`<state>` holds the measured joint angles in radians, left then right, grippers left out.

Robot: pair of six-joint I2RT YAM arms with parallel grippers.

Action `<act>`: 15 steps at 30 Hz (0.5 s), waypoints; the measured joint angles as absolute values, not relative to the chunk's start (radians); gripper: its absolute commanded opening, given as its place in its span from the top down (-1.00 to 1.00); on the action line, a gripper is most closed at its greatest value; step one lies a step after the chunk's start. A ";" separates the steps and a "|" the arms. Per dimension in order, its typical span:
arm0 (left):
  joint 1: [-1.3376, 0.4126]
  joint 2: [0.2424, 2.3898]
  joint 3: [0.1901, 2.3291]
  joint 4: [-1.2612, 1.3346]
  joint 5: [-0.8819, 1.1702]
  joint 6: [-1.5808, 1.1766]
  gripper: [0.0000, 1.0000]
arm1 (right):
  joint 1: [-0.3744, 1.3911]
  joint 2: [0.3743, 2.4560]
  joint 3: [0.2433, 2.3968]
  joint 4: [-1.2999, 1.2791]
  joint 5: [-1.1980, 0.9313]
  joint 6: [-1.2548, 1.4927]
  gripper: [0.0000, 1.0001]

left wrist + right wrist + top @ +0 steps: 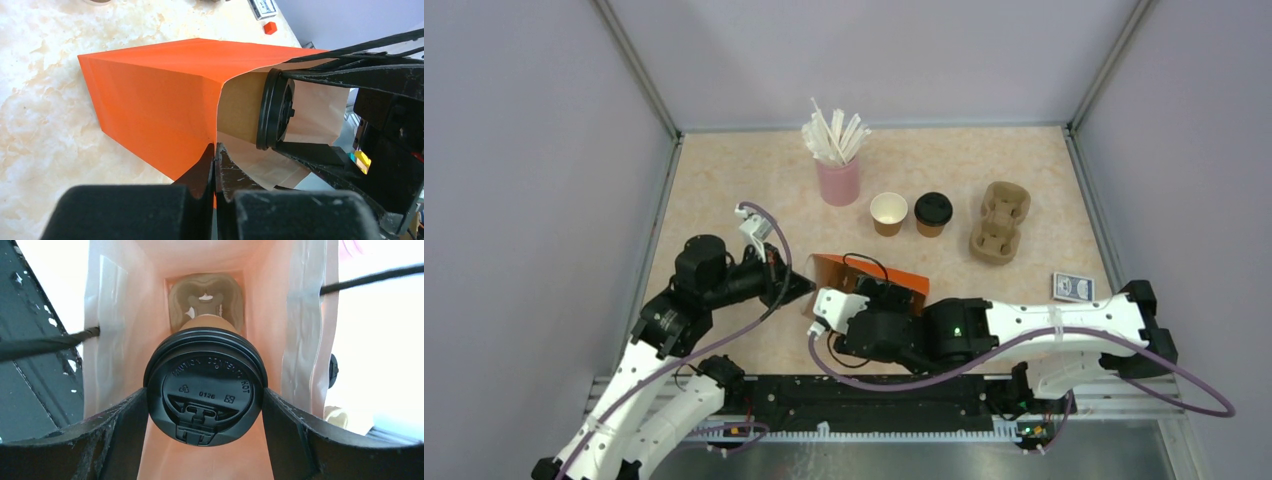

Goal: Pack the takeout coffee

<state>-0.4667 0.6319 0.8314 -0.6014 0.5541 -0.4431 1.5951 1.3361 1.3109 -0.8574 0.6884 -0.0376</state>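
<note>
While the left gripper (215, 167) pinched the orange bag (150, 100) rim, the right gripper (205, 405) clamped the lidded coffee cup (242, 110) inside the bag mouth. If the pinch slipped, the bag could collapse and jam the cup.

My left arm (654, 345) bends in from the left, and my left gripper (215, 152) is pinched flat on the bag (150, 95) edge (fingers meeting, no gap). My right arm (1064, 322) stretches low across the front, and my right gripper (205, 400) stands wide, its fingers clamping a lidded cup (205, 385).

Lab test cell; plain grey walls (514, 150); aluminium frame posts (637, 70)
</note>
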 measured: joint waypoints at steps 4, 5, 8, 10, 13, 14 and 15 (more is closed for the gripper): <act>-0.467 0.635 0.816 -0.577 0.567 -0.436 1.00 | 1.595 1.367 1.328 -0.830 0.694 -0.087 -0.36; -0.467 0.634 0.813 -0.575 0.568 -0.429 1.00 | 1.593 1.378 1.329 -0.826 0.693 -0.097 -0.36; -0.467 0.629 0.801 -0.574 0.569 -0.411 1.00 | 1.569 1.405 1.329 -0.807 0.673 -0.130 -0.35; -0.467 0.624 0.789 -0.569 0.572 -0.406 1.00 | 1.548 1.409 1.328 -0.796 0.668 -0.157 -0.35; -0.467 0.617 0.773 -0.555 0.577 -0.405 0.96 | 1.526 1.401 1.301 -0.769 0.669 -0.199 -0.35; -0.467 0.616 0.770 -0.552 0.578 -0.405 0.89 | 1.520 1.397 1.287 -0.767 0.667 -0.210 -0.35; -0.467 0.616 0.769 -0.551 0.578 -0.405 0.78 | 1.514 1.393 1.272 -0.768 0.665 -0.218 -0.34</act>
